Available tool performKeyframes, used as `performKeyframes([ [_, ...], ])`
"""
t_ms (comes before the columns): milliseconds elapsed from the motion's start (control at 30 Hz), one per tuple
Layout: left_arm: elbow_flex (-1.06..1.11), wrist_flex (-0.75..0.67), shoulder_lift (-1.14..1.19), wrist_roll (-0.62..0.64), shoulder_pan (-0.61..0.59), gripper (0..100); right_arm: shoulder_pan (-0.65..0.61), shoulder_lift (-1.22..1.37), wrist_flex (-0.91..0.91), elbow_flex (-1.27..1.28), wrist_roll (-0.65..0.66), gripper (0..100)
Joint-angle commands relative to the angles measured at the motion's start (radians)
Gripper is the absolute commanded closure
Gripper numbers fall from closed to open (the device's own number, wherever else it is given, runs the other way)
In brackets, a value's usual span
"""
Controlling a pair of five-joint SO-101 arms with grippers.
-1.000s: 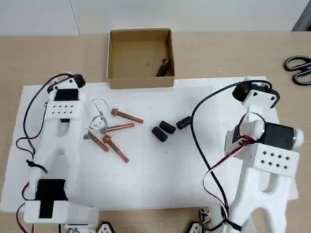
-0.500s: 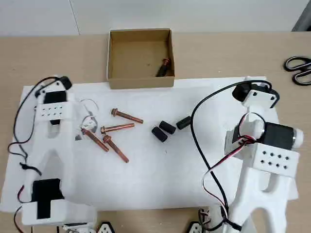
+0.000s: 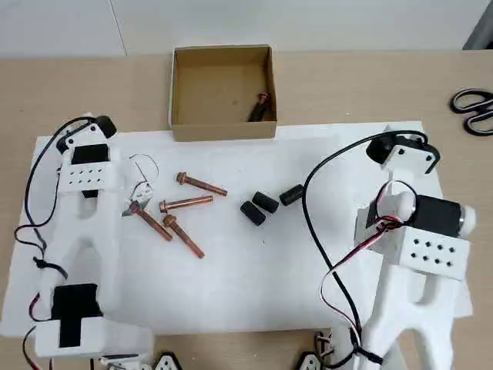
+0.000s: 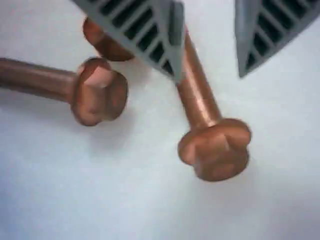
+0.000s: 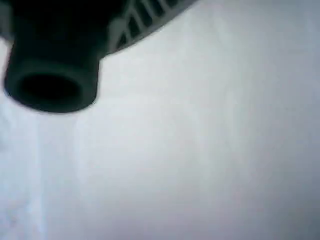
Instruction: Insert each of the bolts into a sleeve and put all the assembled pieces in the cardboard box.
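Observation:
Several copper bolts lie on the white foam sheet [image 3: 254, 270]; the leftmost bolt [image 3: 151, 222] [image 4: 200, 107] lies under my left gripper [image 3: 139, 196] [image 4: 209, 72]. That gripper is open, its grey fingers [image 4: 145, 30] standing either side of the shank, just above it. A second bolt's head [image 4: 100, 97] lies beside it. Three black sleeves [image 3: 266, 203] rest mid-sheet. My right gripper [image 5: 85, 25], at the sheet's right side, is shut on a black sleeve [image 5: 50, 75] held above the foam. The cardboard box [image 3: 177, 85] at the back holds one assembled piece [image 3: 260, 108].
Black scissors [image 3: 474, 104] lie on the wooden table at the far right. Cables loop from both arms over the foam. Open foam stretches between the sleeves and the right arm [image 3: 420, 239].
My left arm swung left, then eased back a little, bringing its gripper over the leftmost bolt. The right arm shifted slightly to the left.

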Motion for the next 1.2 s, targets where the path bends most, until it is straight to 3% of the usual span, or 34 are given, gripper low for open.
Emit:
performKeyframes([
  [0, -0.004, -0.028, -0.002, -0.003, 0.011, 93, 0.007, -0.021, -0.018, -0.005, -0.005, 99.5],
  [333, -0.012, -0.057, 0.169, -0.002, 0.014, 93, 0.008, -0.018, -0.018, -0.005, -0.005, 99.5],
  [833, -0.007, -0.087, 0.186, -0.002, 0.014, 94, 0.008, -0.016, -0.031, -0.005, -0.005, 99.5],
  [933, -0.005, -0.087, 0.187, -0.002, 0.014, 100, 0.008, -0.019, -0.031, -0.005, -0.005, 99.5],
  [1167, -0.012, -0.072, 0.259, 0.003, 0.012, 100, 0.008, -0.021, -0.031, -0.005, -0.005, 99.5],
])
